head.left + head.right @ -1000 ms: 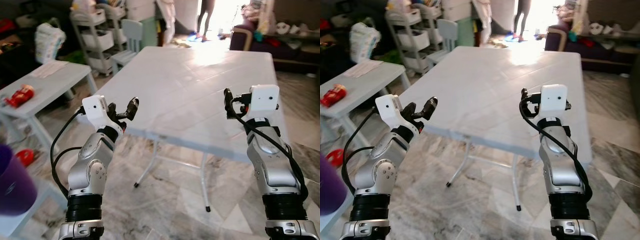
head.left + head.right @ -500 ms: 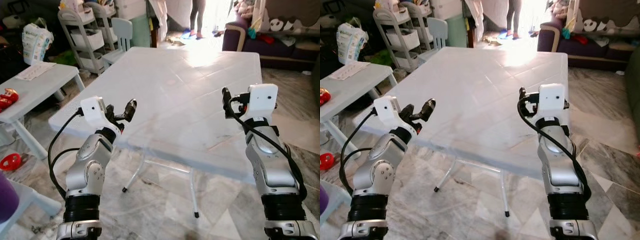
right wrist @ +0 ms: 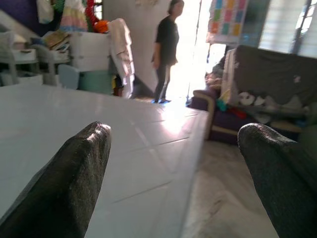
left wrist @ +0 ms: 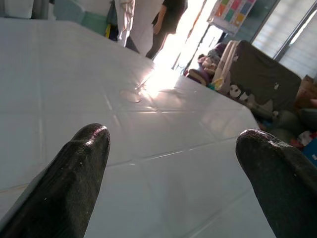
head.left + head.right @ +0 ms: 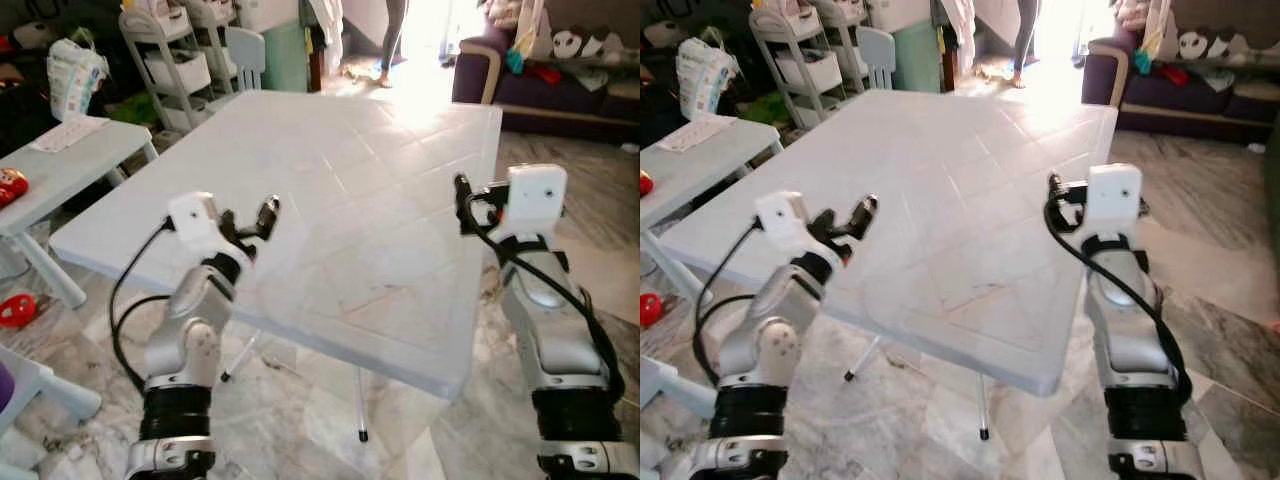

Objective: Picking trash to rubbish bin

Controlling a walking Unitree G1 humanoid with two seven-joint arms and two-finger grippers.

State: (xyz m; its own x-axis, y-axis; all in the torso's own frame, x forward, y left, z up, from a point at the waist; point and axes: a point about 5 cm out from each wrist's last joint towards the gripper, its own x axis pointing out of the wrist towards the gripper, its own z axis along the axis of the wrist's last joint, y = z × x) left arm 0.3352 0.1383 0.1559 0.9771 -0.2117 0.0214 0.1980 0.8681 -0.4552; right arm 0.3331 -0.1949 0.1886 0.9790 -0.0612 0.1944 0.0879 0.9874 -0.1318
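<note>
Step in hand: we judge that we are searching for trash; neither tool holds anything.
Left tool (image 5: 266, 213): we hold it raised over the near left part of the white table (image 5: 380, 190), its two black fingers (image 4: 74, 173) spread wide with only bare tabletop between them.
Right tool (image 5: 462, 190): we carry it at the table's right edge, fingers (image 3: 69, 183) spread wide and empty, the table edge and floor ahead of them.
Trash: we cannot make out any piece of trash on the tabletop ahead of either tool.
Rubbish bin: we cannot pick one out either.
Beyond the tools: a person (image 3: 165, 47) stands in the bright doorway far ahead of the right tool; a dark sofa (image 5: 560, 85) lies ahead and to its right.
Off the left tool's side: a smaller white table (image 5: 60, 160) and a grey shelf trolley (image 5: 175, 65), with a red object (image 5: 14, 310) on the floor near them.
Next move: we judge that we must look past this table, toward the floor and the side furniture, find a piece of trash, then bring one wide tool down around it.
</note>
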